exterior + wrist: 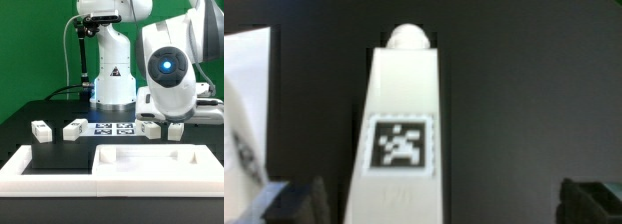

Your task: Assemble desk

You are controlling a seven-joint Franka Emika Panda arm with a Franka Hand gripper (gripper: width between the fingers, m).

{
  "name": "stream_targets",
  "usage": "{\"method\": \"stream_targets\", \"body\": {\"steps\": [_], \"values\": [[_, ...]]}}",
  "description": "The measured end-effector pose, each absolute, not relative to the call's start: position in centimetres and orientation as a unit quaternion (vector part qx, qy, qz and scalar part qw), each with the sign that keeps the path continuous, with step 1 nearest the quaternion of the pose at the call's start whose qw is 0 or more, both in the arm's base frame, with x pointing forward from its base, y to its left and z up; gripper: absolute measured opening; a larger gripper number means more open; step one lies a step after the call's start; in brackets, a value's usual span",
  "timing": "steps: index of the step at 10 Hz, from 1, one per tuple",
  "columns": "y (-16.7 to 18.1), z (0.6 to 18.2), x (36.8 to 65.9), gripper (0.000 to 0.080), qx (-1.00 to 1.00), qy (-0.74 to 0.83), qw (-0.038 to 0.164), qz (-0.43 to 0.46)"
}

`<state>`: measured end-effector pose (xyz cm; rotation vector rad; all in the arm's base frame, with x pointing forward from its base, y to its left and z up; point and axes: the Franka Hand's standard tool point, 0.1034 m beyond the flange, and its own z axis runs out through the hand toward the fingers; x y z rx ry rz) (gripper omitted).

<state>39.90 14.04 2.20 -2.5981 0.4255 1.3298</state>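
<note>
A Franka Panda arm [175, 70] leans over a black table [20, 115] with its gripper [446, 195] spread wide. In the wrist view the two dark fingers [299, 203] stand well apart on either side of a white desk leg [402, 110], and neither one touches it. That leg lies flat on the black surface. Its square marker [399, 143] faces the camera, and its rounded tip [407, 38] points away from the fingers. A blurred white shape [242, 110] lies beside it, too cropped to identify. In the exterior view the marker board [112, 128] lies in front of the arm's base [113, 85], and the loose legs lie in a row level with it. The outer left leg [40, 130] and the inner left leg [73, 128] are on the exterior view's left of the board. The inner right leg [150, 128] is just beside the board on the exterior view's right. The outer right leg [176, 130] is farther out on that side, under the arm's bulky white housing. The housing hides the gripper in this view, so it is unclear which leg the wrist camera shows. The desk tabletop [150, 172], with its raised rims facing up, lies nearer the camera than the marker board. The long low white wall [40, 170] is beside it, toward the exterior view's left.
</note>
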Motion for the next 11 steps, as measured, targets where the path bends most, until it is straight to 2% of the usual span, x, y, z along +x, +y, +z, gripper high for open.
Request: {"method": "stream_targets", "body": {"steps": [2, 4, 6, 7, 8, 11], "values": [[14.06, 1.15, 38.51, 0.0649, -0.875, 0.145, 0.091, 0.453], [14.14, 0.91, 38.41, 0.0649, -0.874, 0.144, 0.091, 0.455], [14.14, 0.9, 38.4, 0.04, -0.874, 0.144, 0.091, 0.455], [14.14, 0.9, 38.39, 0.04, -0.874, 0.144, 0.091, 0.455], [14.14, 0.9, 38.39, 0.0287, -0.874, 0.144, 0.091, 0.455], [14.14, 0.89, 38.39, 0.0287, -0.874, 0.143, 0.091, 0.455]]}}
